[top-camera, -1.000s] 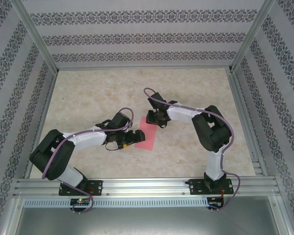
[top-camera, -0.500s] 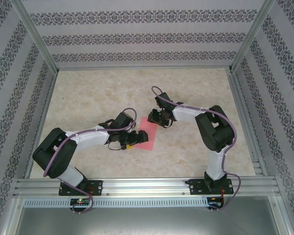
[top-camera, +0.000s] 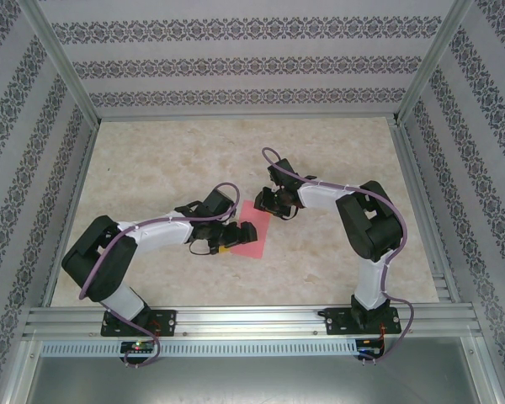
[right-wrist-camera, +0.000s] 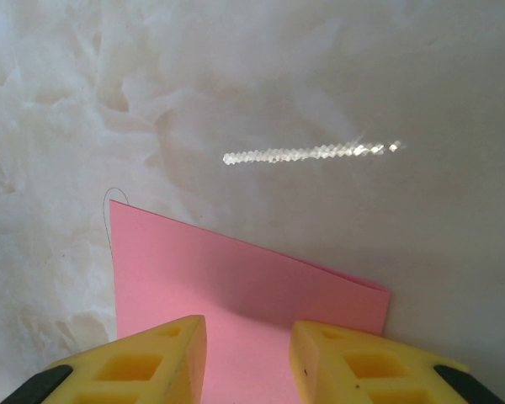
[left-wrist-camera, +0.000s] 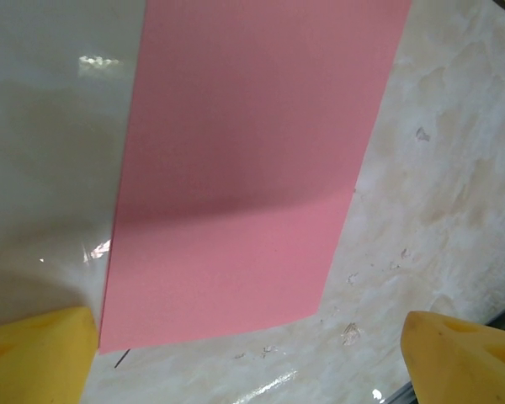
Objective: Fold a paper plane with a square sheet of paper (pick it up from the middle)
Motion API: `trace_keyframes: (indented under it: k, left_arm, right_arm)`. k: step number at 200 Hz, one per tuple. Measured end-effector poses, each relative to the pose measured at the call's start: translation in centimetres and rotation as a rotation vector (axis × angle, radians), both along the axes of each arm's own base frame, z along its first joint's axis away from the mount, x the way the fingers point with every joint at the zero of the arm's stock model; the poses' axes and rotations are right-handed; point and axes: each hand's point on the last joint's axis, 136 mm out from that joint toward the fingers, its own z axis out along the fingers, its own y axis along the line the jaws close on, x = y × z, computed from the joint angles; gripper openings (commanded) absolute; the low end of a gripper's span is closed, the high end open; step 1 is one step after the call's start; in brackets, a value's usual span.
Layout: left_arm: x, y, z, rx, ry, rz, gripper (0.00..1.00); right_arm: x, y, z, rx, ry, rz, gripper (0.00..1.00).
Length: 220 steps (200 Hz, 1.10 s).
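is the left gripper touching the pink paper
Cannot tell. In the left wrist view the open left gripper straddles the paper; one yellow finger abuts its corner in the image, but neither contact nor a gap shows plainly.

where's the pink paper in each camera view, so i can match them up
Top external: pink paper just below picture centre.
Left wrist: upper centre, large, above the yellow fingertips.
Right wrist: bottom centre, running under the yellow fingertips.
Shared landmark: the marbled table beneath it.
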Motion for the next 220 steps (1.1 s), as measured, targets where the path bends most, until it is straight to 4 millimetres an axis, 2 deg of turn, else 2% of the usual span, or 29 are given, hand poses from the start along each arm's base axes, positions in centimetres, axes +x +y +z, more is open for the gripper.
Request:
trace_keyframes:
  k: [52, 116, 188, 220]
  left_arm:
    - [-0.5, 0.0, -0.2, 0.01, 0.014, -0.008, 0.92]
    - [-1.2, -1.7, -0.3, 0.001, 0.025, -0.074, 0.91]
    - [-0.4, -1.9, -0.3, 0.014, -0.007, -0.077, 0.91]
    - [1.0, -1.4, 0.0, -0.007, -0.026, -0.051, 0.9]
  right_arm:
    - [0.0, 0.0, 0.0, 0.002, -0.003, 0.0, 0.35]
    - [0.2, 0.0, 0.0, 0.016, -0.007, -0.001, 0.35]
    - [0.5, 0.2, 0.0, 0.026, -0.024, -0.001, 0.35]
    - [0.5, 0.2, 0.0, 0.029, -0.029, -0.001, 0.35]
